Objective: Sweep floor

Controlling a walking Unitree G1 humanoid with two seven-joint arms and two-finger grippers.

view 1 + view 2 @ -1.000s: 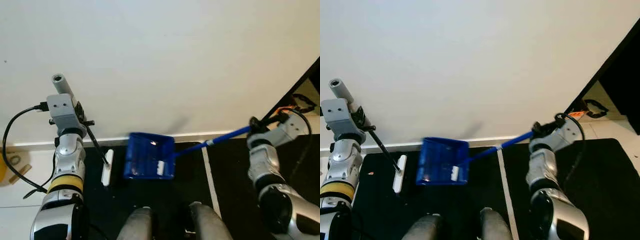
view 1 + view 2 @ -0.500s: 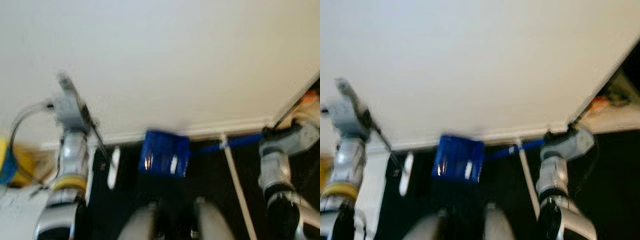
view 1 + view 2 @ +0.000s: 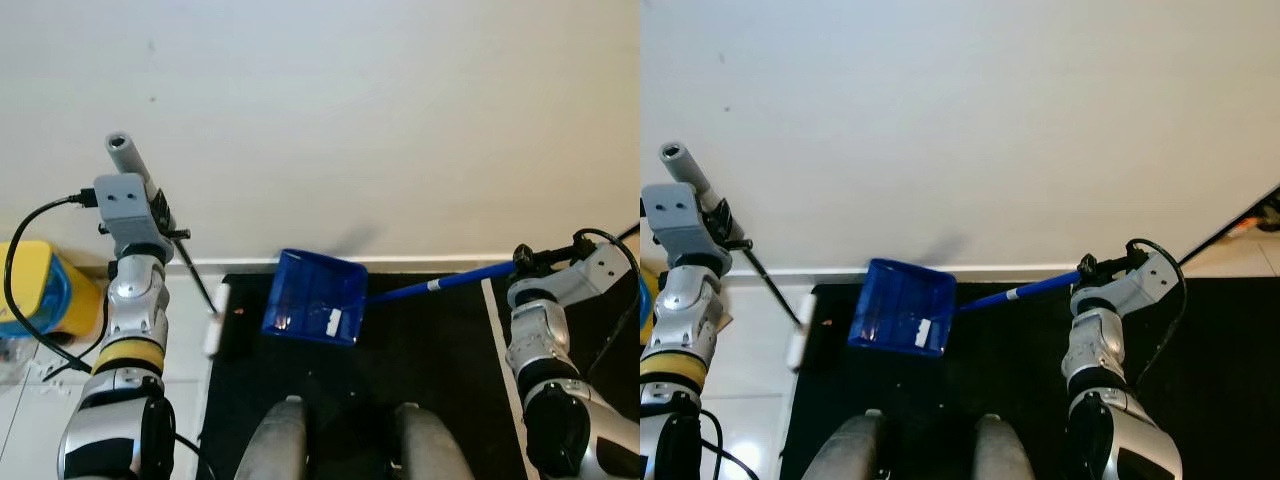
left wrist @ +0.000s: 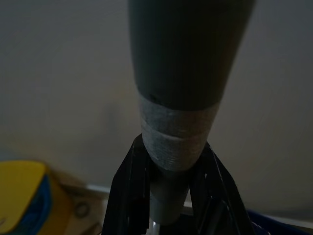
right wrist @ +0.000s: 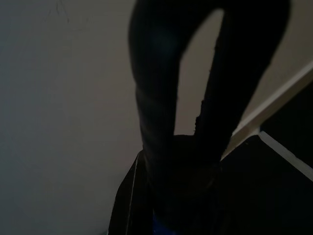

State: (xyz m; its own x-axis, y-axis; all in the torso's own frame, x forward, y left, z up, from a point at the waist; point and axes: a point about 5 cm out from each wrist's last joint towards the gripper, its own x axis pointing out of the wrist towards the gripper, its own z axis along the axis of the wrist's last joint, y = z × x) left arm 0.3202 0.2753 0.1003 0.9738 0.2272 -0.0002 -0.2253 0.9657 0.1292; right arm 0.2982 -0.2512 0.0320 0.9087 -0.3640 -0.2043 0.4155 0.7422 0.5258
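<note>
Blue dustpan (image 3: 312, 312) on the black mat's (image 3: 440, 340) wall-side edge, white scrap inside | my right gripper (image 3: 522, 259) clenched on its handle | left gripper (image 4: 166, 196) clamps broom (image 3: 216, 320) at mat's left edge | orange crumb (image 3: 238, 311) left, sweeping unfinished.

Black floor mat (image 3: 440, 350) under blue dustpan (image 3: 315, 310), broom head (image 3: 216, 320).
</note>
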